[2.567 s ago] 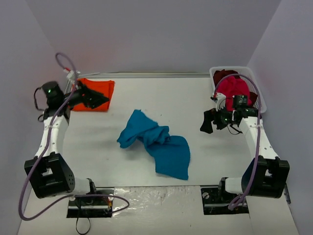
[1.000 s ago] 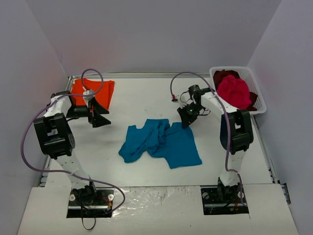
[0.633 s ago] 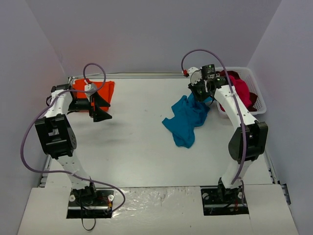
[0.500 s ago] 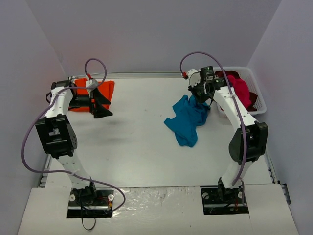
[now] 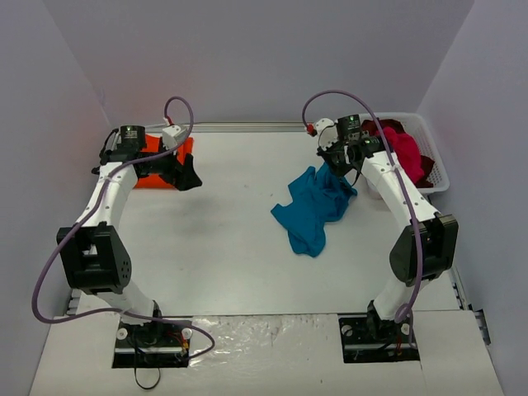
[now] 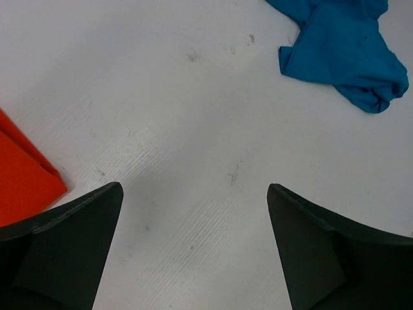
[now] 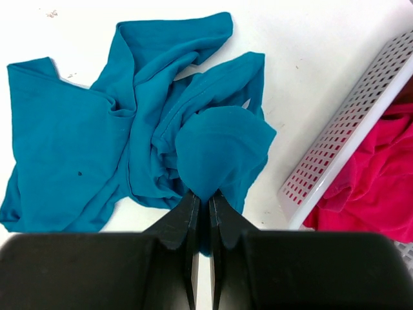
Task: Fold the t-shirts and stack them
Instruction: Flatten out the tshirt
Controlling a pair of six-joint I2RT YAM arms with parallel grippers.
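Just below the right gripper (image 7: 201,197), which pinches one fold, the teal tee (image 5: 312,206) trails crumpled down and toward the near left across the table (image 5: 231,264), far nearer this arm than the left gripper (image 6: 193,194), spread wide and empty beside the orange tee (image 6: 19,174).

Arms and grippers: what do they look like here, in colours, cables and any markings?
The left arm and right arm have white links, black joints and black bases. Each trails a looping purple cable; the right one ends at a red connector. The left gripper has broad black wedge fingers; the right gripper has thin black blades. No markings are legible.
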